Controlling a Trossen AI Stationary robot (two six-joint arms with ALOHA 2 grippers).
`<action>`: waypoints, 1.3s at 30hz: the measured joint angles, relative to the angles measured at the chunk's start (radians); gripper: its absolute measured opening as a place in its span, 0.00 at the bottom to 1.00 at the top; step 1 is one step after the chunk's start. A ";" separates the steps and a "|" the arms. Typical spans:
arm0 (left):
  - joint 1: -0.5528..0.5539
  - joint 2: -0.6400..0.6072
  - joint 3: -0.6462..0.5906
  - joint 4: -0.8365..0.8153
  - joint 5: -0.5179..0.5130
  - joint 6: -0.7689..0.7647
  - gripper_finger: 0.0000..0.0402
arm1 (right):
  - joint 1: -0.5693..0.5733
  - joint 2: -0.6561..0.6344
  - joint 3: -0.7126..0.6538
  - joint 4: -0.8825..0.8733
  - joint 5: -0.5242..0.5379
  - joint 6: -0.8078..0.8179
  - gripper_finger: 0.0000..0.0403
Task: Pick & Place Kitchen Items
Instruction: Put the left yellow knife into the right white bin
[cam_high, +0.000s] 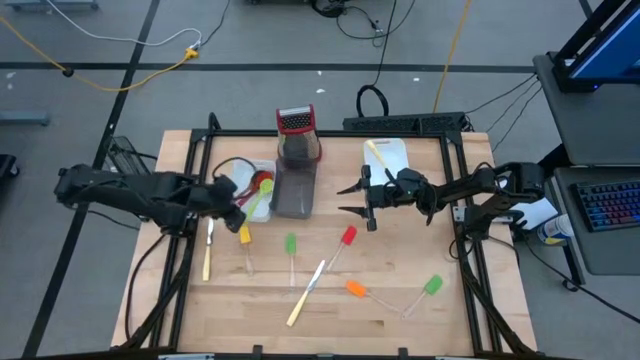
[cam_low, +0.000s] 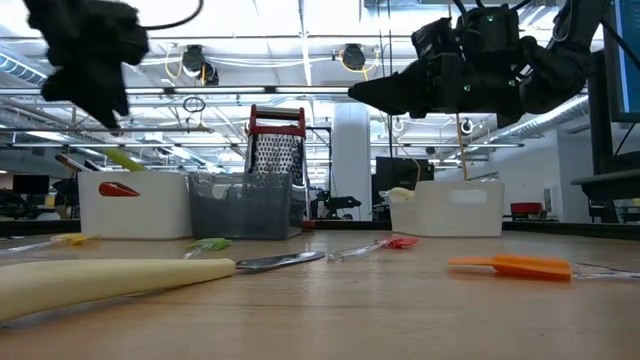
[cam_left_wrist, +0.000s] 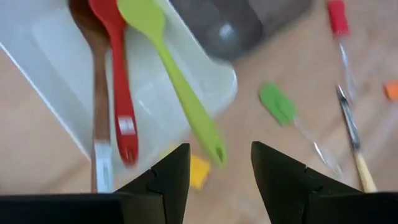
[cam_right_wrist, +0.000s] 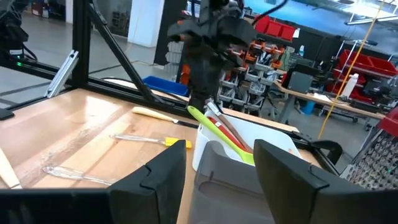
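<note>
My left gripper is open and empty, hovering over the near end of the left white tray. In the left wrist view that tray holds a wooden spoon, a red spoon and a green spoon whose handle end sticks out over the rim. My right gripper is open and empty, above the table right of the grey tray. On the table lie a yellow spatula, two green spatulas, a red spatula, an orange spatula and two pale-handled knives.
A red-topped metal box grater stands behind the grey tray. A second white tray at the far right holds a pale utensil. The black frame rails border the table. Bare wood lies along the near edge.
</note>
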 joint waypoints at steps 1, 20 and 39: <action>-0.019 -0.016 0.000 -0.024 0.018 -0.018 0.44 | 0.000 0.000 0.000 -0.001 0.000 0.000 0.45; -0.397 0.074 -0.046 -0.175 0.101 -0.638 0.44 | 0.000 0.000 0.000 -0.005 0.002 0.000 0.44; -0.666 0.062 -0.290 0.112 0.189 -1.025 0.44 | 0.000 0.000 0.000 -0.011 0.002 0.003 0.43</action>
